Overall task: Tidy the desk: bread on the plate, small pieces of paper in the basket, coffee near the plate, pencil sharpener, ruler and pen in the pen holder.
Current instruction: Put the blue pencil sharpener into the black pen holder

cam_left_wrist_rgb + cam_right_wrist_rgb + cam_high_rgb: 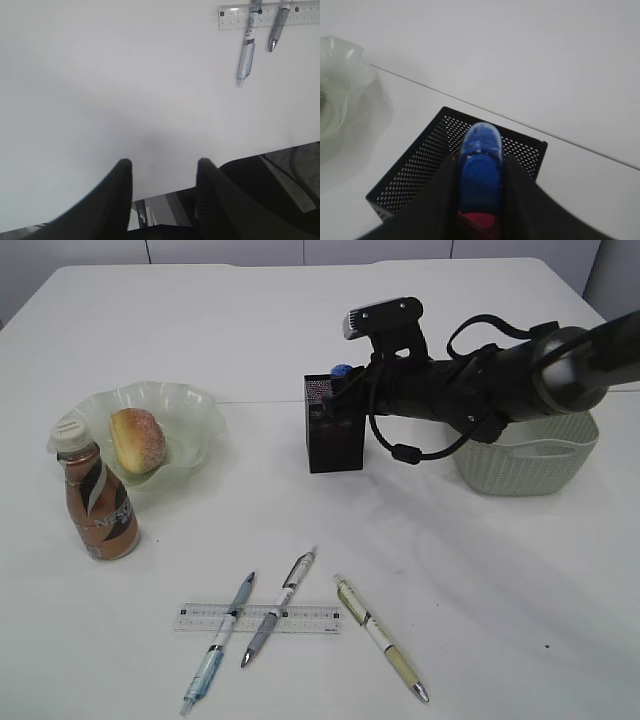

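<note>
Pencil sharpener (481,170), blue with a red-pink base, pinched between the dark fingers of the right end effector (480,172) directly over the open mouth of the pen holder (420,170); lower part hidden by the fingers, so shape hard to make out. In the exterior view only a small blue dab (341,370) visible above the black mesh cup (333,435), the rest masked by the arm and its camera. Holds nothing else that can be seen inside; interior dark. Just right of the holder, basket (530,455) partly covered by the arm, contents not visible. Left of the holder, plate (195,415) with the bread (137,440) lying in it, cut off to a ruffled edge in the right wrist view. Coffee (97,505) upright, touching or just beside the plate's front rim. Nearer the front of the bench (450,570), ruler (300,618) flat with two pens (220,640) (279,607) lying across it, a third pen (381,637) apart to the right. Left end effector (162,170) spread, empty, above the bench edge, absent from the exterior view.
</note>
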{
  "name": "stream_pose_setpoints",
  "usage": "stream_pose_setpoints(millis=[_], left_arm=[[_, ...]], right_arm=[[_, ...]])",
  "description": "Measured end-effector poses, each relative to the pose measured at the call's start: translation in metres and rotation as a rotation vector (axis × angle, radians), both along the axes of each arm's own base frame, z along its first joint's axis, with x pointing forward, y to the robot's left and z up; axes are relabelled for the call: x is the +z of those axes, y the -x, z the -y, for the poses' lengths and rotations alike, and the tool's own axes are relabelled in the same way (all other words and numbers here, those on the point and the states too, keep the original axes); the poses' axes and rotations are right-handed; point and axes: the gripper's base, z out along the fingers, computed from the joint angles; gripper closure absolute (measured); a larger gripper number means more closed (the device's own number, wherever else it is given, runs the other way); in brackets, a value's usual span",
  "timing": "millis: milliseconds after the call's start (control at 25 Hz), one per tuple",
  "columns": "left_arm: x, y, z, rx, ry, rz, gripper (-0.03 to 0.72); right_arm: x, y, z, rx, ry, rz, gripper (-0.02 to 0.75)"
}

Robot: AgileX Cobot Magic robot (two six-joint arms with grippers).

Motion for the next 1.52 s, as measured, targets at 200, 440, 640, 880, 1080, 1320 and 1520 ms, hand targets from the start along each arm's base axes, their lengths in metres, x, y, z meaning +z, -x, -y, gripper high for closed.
stream_pose_setpoints(millis=[200,440,640,880,1080,1320,1520], left_arm=[[0.0,0.001,0.0,-0.001,-0.003,-0.011,0.381],[0.0,0.001,0.0,-0.001,-0.006,-0.013,0.381],[-0.001,0.001,-0.002,-0.003,-0.029,-0.013,0.381],[-0.001,0.001,-0.004,-0.004,-0.048,-0.008,0.381],[-0.001,0.001,-0.004,-0.004,-0.048,-0.008,0.381],[-0.001,0.001,-0.004,-0.004,-0.048,-0.008,0.381],[-0.001,0.001,-0.004,-0.004,-0.049,-0.008,0.381]], right_arm=[[0.0,0.0,0.0,-0.001,0.001,-0.002,0.533],[0.0,0.0,0.0,-0.003,-0.002,-0.003,0.526],[0.0,0.0,0.0,-0.005,-0.006,-0.006,0.51],[0.0,0.0,0.0,-0.018,-0.034,-0.019,0.475],[0.001,0.0,-0.001,-0.013,-0.044,-0.008,0.467],[0.001,0.0,0.0,-0.026,-0.06,-0.023,0.467],[0.027,0.004,0.005,-0.059,-0.036,-0.028,0.467]])
